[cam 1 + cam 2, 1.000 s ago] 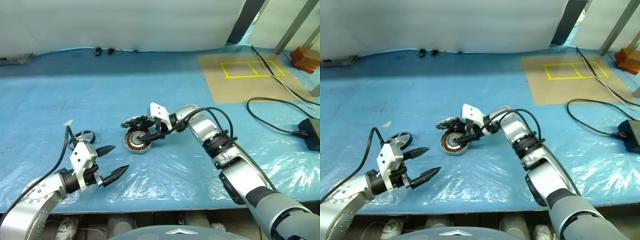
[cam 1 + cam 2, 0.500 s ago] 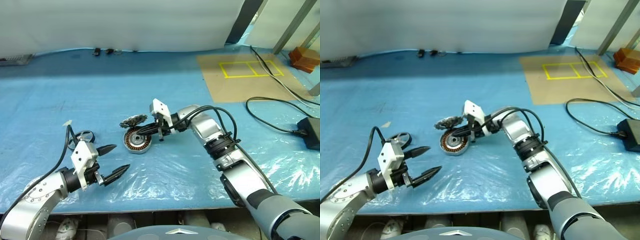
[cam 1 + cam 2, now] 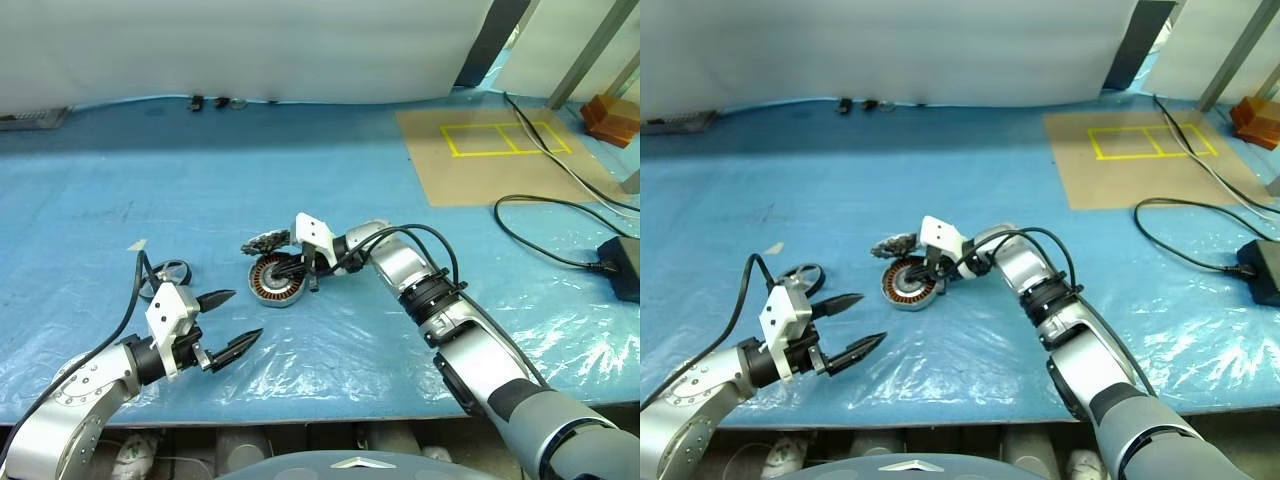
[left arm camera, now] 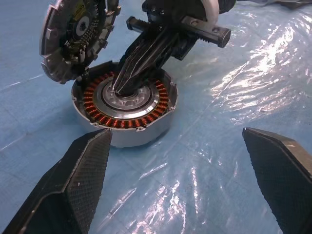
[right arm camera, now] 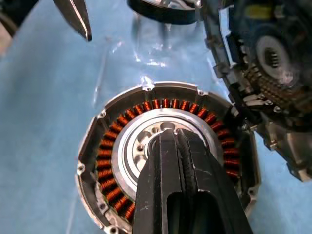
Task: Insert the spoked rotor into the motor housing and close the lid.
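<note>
Right gripper pinched shut, empty, tips on the housing hub. Left gripper wide open, empty. Rotor just behind it: probably light, stiff; best gripped by rim.

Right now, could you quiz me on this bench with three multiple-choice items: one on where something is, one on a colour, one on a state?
1. Where is the rotor?
A. inside the housing
B. on the sheet near the left end effector
C. on the cardboard

2. What colour are the windings in the housing?
A. copper-orange
B. green
C. white

3. How is the lid?
A. shut flat
B. raised open
C. lying apart from the housing

Answers:
1 B: the rotor lies on the blue sheet just beyond the open left end effector.
2 A: an orange ring shows in both wrist views.
3 B: it stands tilted up at the housing's rim, while the shut right end effector points at the hub.
</note>
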### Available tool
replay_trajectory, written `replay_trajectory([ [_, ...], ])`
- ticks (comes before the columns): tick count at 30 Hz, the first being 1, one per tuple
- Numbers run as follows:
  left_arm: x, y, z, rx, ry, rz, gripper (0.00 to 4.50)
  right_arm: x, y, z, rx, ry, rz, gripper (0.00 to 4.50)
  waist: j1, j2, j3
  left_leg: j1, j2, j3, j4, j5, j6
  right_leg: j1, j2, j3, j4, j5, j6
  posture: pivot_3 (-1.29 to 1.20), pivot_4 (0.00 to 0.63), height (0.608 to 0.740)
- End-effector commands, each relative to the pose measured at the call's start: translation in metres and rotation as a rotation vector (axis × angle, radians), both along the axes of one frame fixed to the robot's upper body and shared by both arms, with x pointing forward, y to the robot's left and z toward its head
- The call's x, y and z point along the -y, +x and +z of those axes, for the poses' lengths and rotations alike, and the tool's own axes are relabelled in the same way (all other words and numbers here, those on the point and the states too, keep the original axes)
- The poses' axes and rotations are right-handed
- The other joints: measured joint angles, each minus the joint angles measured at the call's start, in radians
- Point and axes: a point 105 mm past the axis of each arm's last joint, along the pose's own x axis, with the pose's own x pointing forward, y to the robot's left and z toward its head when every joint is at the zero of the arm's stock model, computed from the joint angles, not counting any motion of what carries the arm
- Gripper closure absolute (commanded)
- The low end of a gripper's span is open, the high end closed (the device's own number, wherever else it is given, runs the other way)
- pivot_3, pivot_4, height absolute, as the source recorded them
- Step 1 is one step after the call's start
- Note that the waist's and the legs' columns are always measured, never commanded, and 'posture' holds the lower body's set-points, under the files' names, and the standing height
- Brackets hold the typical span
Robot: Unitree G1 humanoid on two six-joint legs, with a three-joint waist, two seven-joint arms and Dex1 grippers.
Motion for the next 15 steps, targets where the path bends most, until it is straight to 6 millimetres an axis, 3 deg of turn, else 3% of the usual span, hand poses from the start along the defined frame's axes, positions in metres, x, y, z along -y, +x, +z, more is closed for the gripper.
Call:
replay_trajectory([
  [1,0.004,0.001,0.006,0.032,0.0,-0.01,0.0,0.008,0.007,-0.01,0.022,-0.039,-0.04,4.47,0.0,0.0,0.0,0.001,0.0,0.0,0.0,0.0,0.0,0.001,0.0,0.0,0.0,0.0,0.0,0.0,0.15,0.74],
  [4,0.002,0.001,0.007,0.034,0.002,-0.005,0.0,0.005,0.007,0.002,0.031,0.006,-0.021,4.47,0.0,0.0,0.0,0.002,0.0,0.0,0.001,0.0,0.0,0.002,0.0,0.001,0.0,0.0,0.0,0.0,0.15,0.74],
  [9,0.001,0.001,0.008,0.032,0.01,-0.013,0.0,-0.004,0.001,0.035,-0.096,0.181,-0.001,4.47,0.0,0.0,0.0,0.003,0.0,0.0,0.001,0.0,0.0,0.001,0.0,0.001,0.001,0.0,0.0,0.0,0.15,0.74],
  [13,0.0,0.002,0.009,0.035,0.01,-0.013,0.0,-0.006,-0.005,0.044,-0.137,0.231,0.015,4.47,0.001,0.0,0.0,0.001,0.0,0.0,0.001,0.002,0.003,-0.001,0.0,0.0,0.0,0.0,0.0,0.0,0.15,0.74],
  [15,0.0,0.002,0.009,0.034,0.01,-0.012,0.0,-0.006,-0.006,0.04,-0.117,0.2,0.016,4.47,0.001,0.0,0.0,0.0,0.0,0.0,0.0,0.002,0.004,-0.002,0.0,0.0,0.0,0.0,0.0,0.0,0.15,0.74],
])
